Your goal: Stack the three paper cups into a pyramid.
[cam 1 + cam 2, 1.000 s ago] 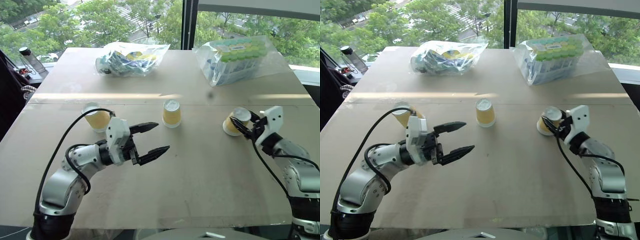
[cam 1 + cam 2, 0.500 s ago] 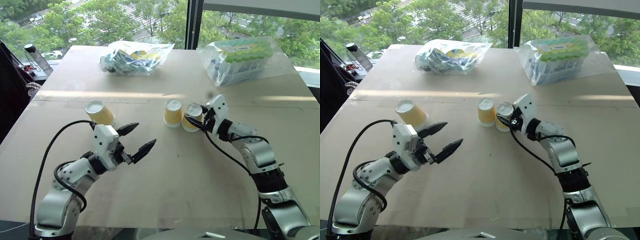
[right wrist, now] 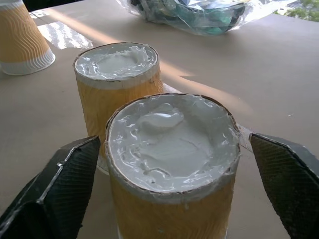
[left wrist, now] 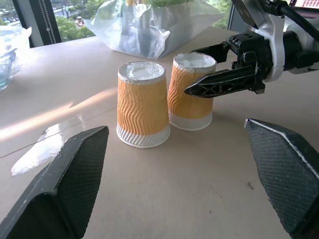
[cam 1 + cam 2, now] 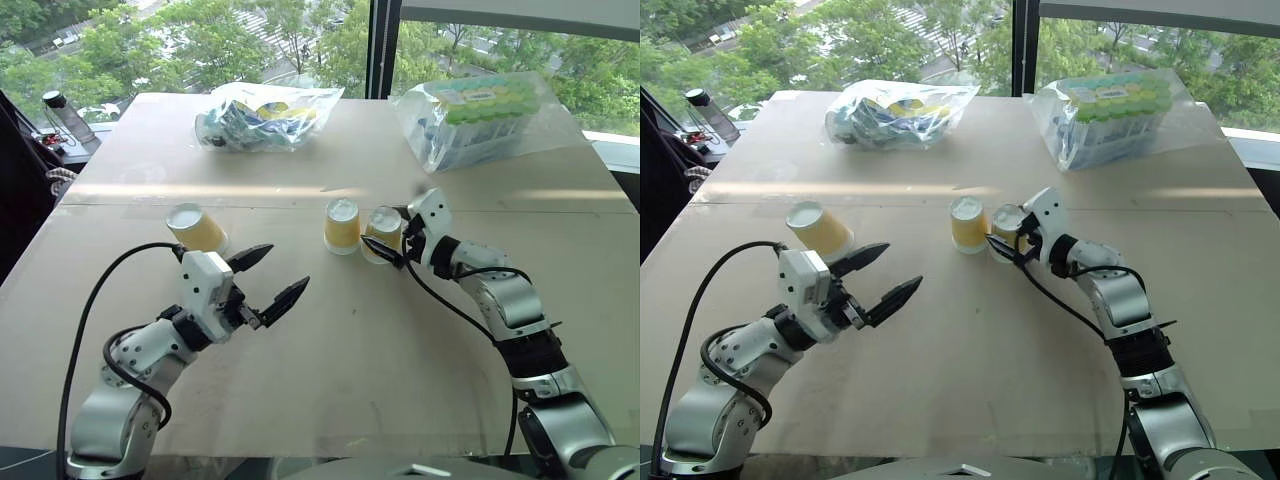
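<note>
Cup (image 5: 383, 234) between open right gripper (image 5: 388, 238) fingers, beside middle cup (image 5: 342, 225).

Cups (image 4: 143, 104): yellow-orange sides with a wavy ribbed pattern, white band at the rim, white recessed base.
Table (image 5: 400, 340): plain light tan.
Gripper fingers (image 5: 286, 296): black, with a fine cross-hatched texture on the pads.
Far-left bag (image 5: 265, 117): clear plastic, contents blue, teal and yellow.
Far-right bag (image 5: 480, 115): clear plastic, contents with light green tops in rows.
Bottle (image 5: 62, 118): clear, dark cap.
</note>
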